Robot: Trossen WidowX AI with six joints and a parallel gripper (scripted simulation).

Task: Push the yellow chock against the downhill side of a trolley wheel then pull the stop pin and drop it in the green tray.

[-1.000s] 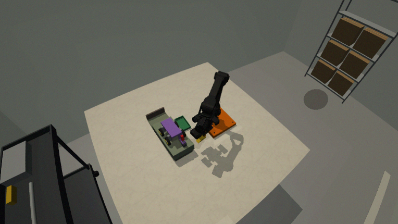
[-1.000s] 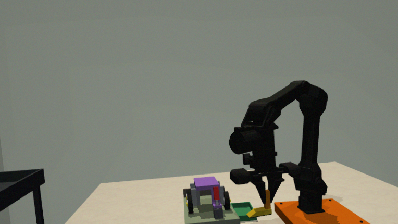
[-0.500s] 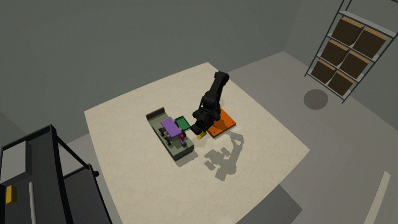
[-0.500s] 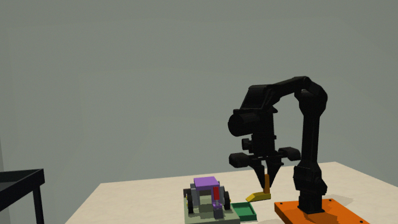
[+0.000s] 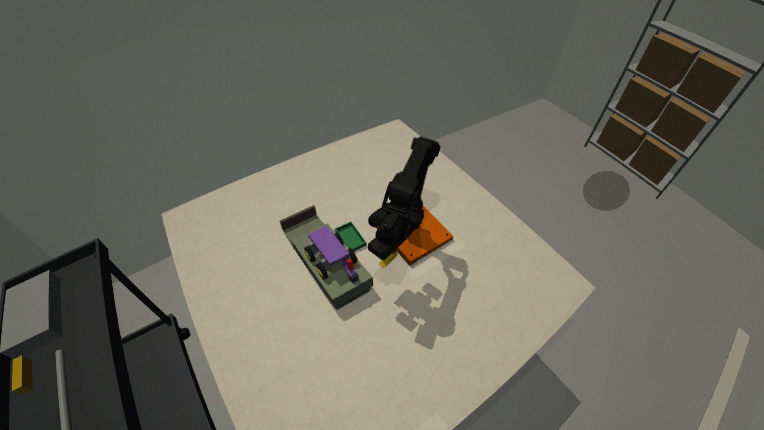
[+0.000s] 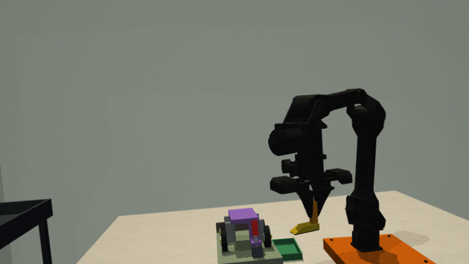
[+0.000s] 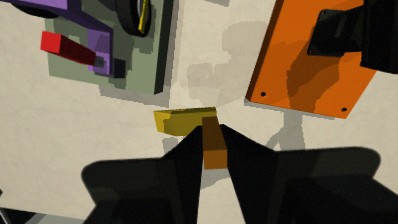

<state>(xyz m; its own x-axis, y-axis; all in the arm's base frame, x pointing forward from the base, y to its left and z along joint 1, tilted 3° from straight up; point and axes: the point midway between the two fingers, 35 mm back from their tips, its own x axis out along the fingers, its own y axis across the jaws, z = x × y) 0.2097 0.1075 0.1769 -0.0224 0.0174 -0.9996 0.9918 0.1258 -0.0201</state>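
Note:
My gripper (image 6: 310,214) (image 7: 210,129) is shut on the orange handle of the yellow chock (image 5: 388,260) (image 6: 305,227) (image 7: 181,121). It holds the chock in the air between the ramp and the arm's base. The purple trolley (image 5: 328,245) (image 6: 243,215) stands on the grey-green ramp (image 5: 347,292) (image 6: 229,257) (image 7: 70,72). The red-headed stop pin (image 5: 350,264) (image 6: 254,227) (image 7: 62,46) stands upright in its holder at the trolley's uphill end. The green tray (image 5: 350,236) (image 6: 286,248) lies beside the ramp. The chock's black rubber base cannot be made out.
The orange base plate (image 5: 425,243) (image 6: 341,250) (image 7: 270,65) of the arm lies to the right of the chock. A dark end wall (image 5: 298,217) rises at the ramp's far end. A black cart (image 5: 80,299) (image 6: 26,213) and a shelf with boxes (image 5: 662,125) stand away from the table.

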